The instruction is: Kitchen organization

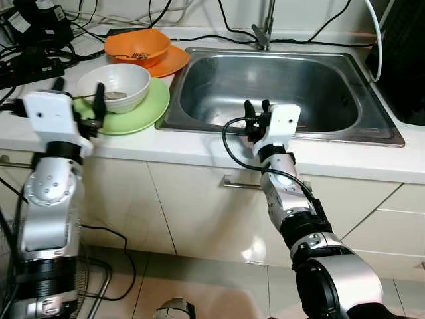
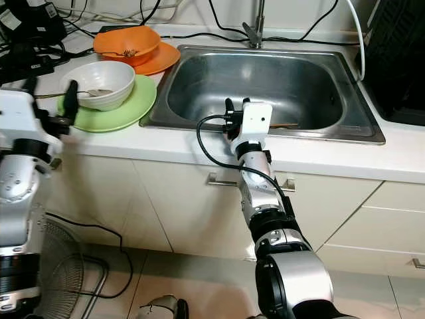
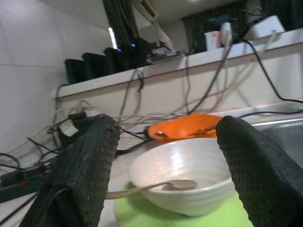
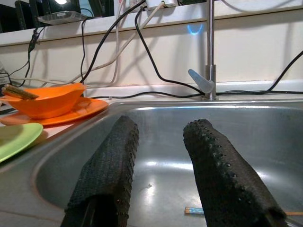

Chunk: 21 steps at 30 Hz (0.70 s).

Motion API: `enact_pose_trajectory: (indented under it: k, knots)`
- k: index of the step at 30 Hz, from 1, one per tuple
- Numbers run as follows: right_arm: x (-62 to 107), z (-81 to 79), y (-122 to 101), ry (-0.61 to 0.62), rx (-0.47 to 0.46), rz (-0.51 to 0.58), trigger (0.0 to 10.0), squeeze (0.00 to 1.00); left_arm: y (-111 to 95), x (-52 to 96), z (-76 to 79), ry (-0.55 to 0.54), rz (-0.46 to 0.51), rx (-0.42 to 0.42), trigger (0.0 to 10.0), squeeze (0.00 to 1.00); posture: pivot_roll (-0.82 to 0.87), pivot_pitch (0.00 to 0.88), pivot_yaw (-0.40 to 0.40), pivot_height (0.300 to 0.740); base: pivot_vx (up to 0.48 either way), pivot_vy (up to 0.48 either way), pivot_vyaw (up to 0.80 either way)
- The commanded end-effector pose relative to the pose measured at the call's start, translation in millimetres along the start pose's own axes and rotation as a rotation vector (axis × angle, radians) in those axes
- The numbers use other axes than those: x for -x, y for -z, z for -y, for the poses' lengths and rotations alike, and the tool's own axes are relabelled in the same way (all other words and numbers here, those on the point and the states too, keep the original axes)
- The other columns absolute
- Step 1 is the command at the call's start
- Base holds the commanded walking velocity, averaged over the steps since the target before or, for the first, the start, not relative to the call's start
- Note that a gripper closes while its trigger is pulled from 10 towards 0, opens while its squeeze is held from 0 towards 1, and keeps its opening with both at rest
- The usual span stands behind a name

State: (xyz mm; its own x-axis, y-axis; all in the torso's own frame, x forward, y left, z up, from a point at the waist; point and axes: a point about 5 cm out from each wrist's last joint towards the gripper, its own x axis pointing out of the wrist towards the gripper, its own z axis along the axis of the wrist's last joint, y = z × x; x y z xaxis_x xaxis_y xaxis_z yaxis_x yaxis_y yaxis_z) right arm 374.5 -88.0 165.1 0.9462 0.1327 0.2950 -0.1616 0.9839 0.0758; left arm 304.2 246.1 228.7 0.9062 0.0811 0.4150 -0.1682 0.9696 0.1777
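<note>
On the counter at my ten o'clock I count two bowls and two plates. One white bowl (image 1: pixel 114 86) sits on one green plate (image 1: pixel 136 108) with a single spoon (image 1: pixel 113 96) resting inside it. Behind them, toward eleven o'clock, one orange bowl (image 1: pixel 137 45) sits on one orange plate (image 1: pixel 174 61), with something dark and thin lying in the bowl that I cannot identify. At twelve o'clock is one steel sink (image 1: pixel 352 123) with one tap (image 1: pixel 263 33) at its far rim, and a thin stick (image 2: pixel 282 125) lies on the sink floor.

My left gripper (image 1: pixel 78 98) is raised well above counter height at the near edge of the green plate, fingers spread wide and released, the white bowl framed between them but untouched. My right gripper (image 1: pixel 256 116) is held level at the sink's near rim, pointing toward the tap, fingers parted and holding nothing.
</note>
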Motion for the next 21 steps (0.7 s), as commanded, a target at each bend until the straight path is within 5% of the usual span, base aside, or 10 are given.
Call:
enact_pose_trajectory:
  k: [1, 3, 5, 12, 21]
  knots:
    - [0.7, -0.8, -0.1, -0.004, 0.011, 0.000, 10.0, 0.00, 1.3, -0.3, -11.8, -0.039, -0.003, 0.003, 10.0, 1.00, 0.27, 0.013, 0.047, 0.740, 0.000, 0.000, 0.00]
    - [0.9, -1.3, -0.1, -0.005, 0.013, 0.001, 10.0, 0.00, 1.5, -0.6, -14.5, -0.049, -0.004, 0.004, 10.0, 1.00, 0.27, 0.015, 0.047, 0.740, 0.000, 0.000, 0.00]
    - [1.5, -1.9, 0.2, -0.004, 0.012, 0.001, 10.0, 0.00, 2.6, -1.9, -19.0, -0.068, -0.011, 0.011, 10.0, 0.00, 0.27, 0.018, 0.048, 0.740, 0.000, 0.000, 0.00]
    - [2.9, -2.0, 1.4, 0.003, 0.010, -0.002, 10.0, 0.00, 16.1, -7.6, -34.6, -0.132, -0.071, 0.011, 10.0, 0.00, 0.27, 0.016, 0.048, 0.740, 0.000, 0.000, 0.00]
    - [2.2, -1.0, 1.0, 0.018, 0.013, -0.005, 10.0, 0.00, 26.0, -18.6, -27.1, -0.067, -0.133, -0.002, 10.0, 0.00, 0.26, 0.022, 0.054, 0.740, 0.000, 0.000, 0.00]
